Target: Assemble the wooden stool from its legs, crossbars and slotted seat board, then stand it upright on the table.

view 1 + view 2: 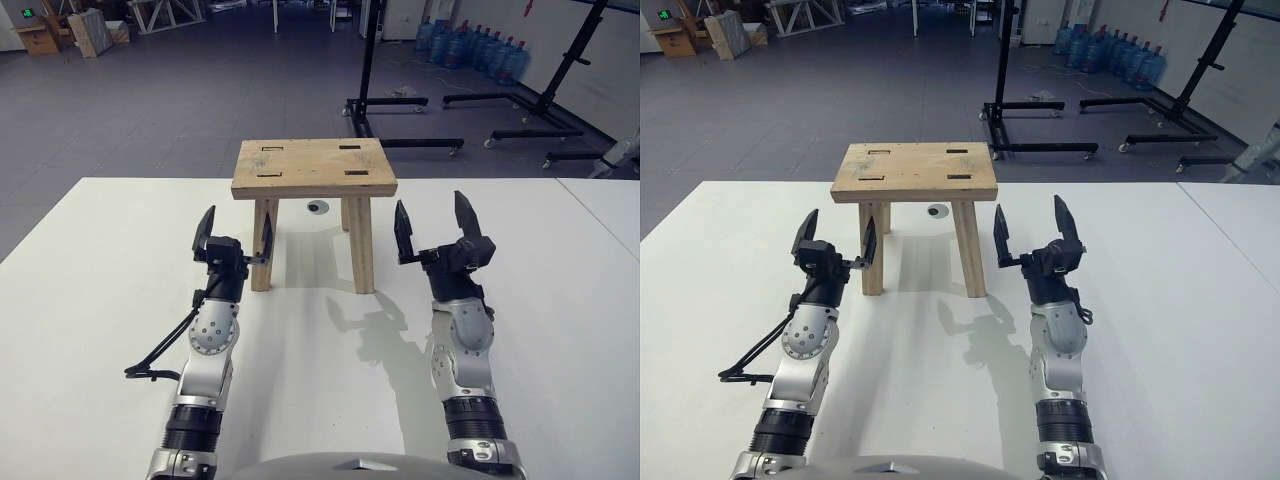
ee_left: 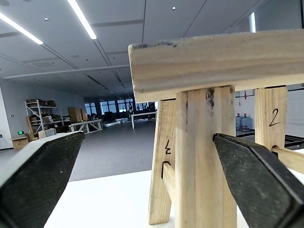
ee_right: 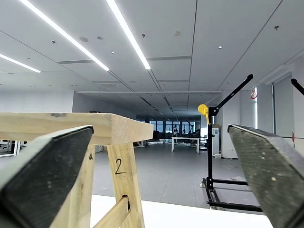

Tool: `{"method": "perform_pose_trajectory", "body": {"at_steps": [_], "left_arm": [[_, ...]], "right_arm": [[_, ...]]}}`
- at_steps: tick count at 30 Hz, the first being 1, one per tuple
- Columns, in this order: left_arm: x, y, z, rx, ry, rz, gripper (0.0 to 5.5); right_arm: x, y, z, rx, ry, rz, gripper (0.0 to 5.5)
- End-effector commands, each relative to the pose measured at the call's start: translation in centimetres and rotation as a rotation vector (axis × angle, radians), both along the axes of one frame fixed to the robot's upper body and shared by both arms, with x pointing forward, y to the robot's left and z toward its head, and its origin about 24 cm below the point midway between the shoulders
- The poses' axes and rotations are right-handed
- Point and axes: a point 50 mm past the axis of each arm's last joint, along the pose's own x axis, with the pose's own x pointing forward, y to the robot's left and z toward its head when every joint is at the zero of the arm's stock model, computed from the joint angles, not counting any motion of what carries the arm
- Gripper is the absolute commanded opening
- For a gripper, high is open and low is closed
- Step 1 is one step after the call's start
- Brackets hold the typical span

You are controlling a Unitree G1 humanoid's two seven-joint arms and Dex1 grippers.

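The wooden stool [image 1: 313, 168] stands upright on the white table [image 1: 90, 300], its slotted seat board on top and its legs [image 1: 361, 245] on the surface. My left gripper [image 1: 236, 238] is open just in front of the stool's near left leg [image 1: 263, 243], one finger close beside it, nothing held. My right gripper [image 1: 436, 228] is open too, to the right of the near right leg and a little apart from it. In the left wrist view the near leg [image 2: 204, 156] rises between the two dark fingers [image 2: 251, 175], with a crossbar [image 2: 287, 158] behind.
A small round dark fitting [image 1: 318, 207] sits in the table behind the stool. The table's far edge runs just behind the stool. Black wheeled stands [image 1: 400, 110] and water bottles [image 1: 470, 45] are on the floor beyond. A black cable [image 1: 160, 355] loops from my left arm.
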Motion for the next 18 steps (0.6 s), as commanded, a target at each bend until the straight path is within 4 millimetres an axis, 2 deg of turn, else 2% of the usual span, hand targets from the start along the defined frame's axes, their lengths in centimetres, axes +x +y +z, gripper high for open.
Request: {"method": "perform_pose_trajectory", "body": {"at_steps": [1, 18], "left_arm": [[0.42, -0.1, 0.29, 0.009, -0.018, 0.001, 4.99], [0.61, -0.24, 0.39, 0.033, -0.032, 0.027, 4.99]], "right_arm": [[0.4, 0.23, 0.15, -0.016, -0.007, 0.003, 5.36], [0.47, 0.81, 0.04, -0.087, -0.032, -0.022, 5.36]]}}
